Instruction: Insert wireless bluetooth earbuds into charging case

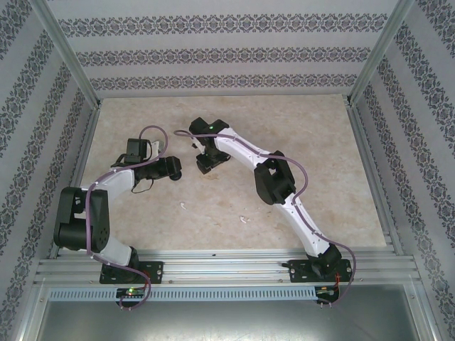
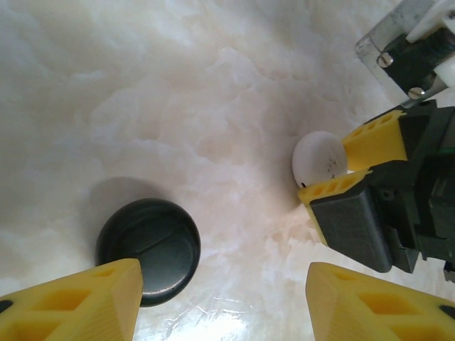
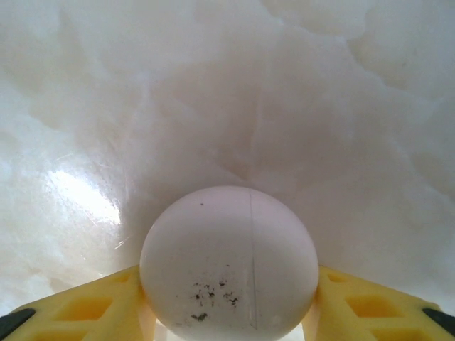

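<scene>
While the right tool (image 3: 227, 312) closes on the white case (image 3: 229, 263) | left wrist view adds black case (image 2: 149, 249) lying apart from it on desk (image 2: 178, 85) | left tool (image 2: 227, 302) spread, empty.

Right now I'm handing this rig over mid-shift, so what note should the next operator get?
Left gripper: open, holding nothing, over the closed black case.
Right gripper: closing on the white case, which looks closed.
Two white specks lie loose on the table, nearer the bases. They are likely white buds. I cannot make out the black buds.
Done: white case reached, no bud seen seated.
Left: open both cases, then pick and seat every bud.
</scene>
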### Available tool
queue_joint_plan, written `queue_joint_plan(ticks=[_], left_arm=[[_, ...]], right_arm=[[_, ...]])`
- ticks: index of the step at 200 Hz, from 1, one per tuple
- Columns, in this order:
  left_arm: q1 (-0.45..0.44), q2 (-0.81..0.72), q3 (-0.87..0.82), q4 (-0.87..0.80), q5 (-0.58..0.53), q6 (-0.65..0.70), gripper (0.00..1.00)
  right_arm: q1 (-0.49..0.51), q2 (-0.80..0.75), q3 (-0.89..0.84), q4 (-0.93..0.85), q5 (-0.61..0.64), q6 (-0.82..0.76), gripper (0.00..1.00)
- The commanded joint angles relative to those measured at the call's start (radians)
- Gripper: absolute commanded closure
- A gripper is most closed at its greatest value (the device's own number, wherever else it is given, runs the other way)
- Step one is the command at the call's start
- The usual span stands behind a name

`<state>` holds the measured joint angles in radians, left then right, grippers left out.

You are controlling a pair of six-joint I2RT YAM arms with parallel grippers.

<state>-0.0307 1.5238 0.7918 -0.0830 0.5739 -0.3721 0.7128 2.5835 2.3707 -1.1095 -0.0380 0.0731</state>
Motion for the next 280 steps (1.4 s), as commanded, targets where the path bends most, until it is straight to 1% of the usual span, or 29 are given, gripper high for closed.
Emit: queue_joint_plan(ticks=[1,26,48,90,137,153,162,174,209,239,260,280], left_arm=[[0.012,-0.039,0.014,0.008,0.026,-0.001,0.38],[0.012,-0.06,0.001,0.023,0.052,0.002,0.38],[0.015,-0.076,-0.006,0.041,0.096,0.001,0.38],[0.025,-0.169,-0.019,0.062,0.192,-0.011,0.38],[0.025,-0.316,-0.009,0.025,0.255,-0.022,0.38],[0.024,-0.341,-0.002,0.022,0.324,-0.033,0.37],[0.024,-0.35,0.005,0.022,0.374,-0.04,0.37],[0.021,-0.368,0.017,-0.007,0.409,-0.044,0.37],[0.018,-0.428,0.027,-0.112,0.42,-0.022,0.37],[0.017,-0.427,0.036,-0.199,0.458,-0.019,0.38],[0.017,-0.43,0.027,-0.206,0.489,-0.035,0.4],[0.016,-0.443,0.007,-0.173,0.523,-0.061,0.4]], right_arm=[[0.026,-0.01,-0.051,0.071,0.005,-0.061,0.53],[0.046,-0.077,-0.167,0.143,0.02,-0.084,0.57],[0.051,-0.171,-0.308,0.255,0.007,-0.083,0.6],[0.051,-0.384,-0.573,0.465,-0.045,-0.067,0.6],[0.073,-0.595,-0.761,0.591,-0.08,-0.104,0.6],[0.093,-0.663,-0.816,0.636,-0.077,-0.13,0.6],[0.104,-0.697,-0.844,0.655,-0.07,-0.145,0.6],[0.122,-0.737,-0.872,0.677,-0.065,-0.165,0.6],[0.179,-0.832,-0.939,0.736,-0.041,-0.226,0.63],[0.213,-0.873,-0.96,0.749,-0.024,-0.266,0.64],[0.227,-0.898,-0.961,0.751,-0.01,-0.286,0.64],[0.237,-0.92,-0.962,0.76,-0.008,-0.294,0.64]])
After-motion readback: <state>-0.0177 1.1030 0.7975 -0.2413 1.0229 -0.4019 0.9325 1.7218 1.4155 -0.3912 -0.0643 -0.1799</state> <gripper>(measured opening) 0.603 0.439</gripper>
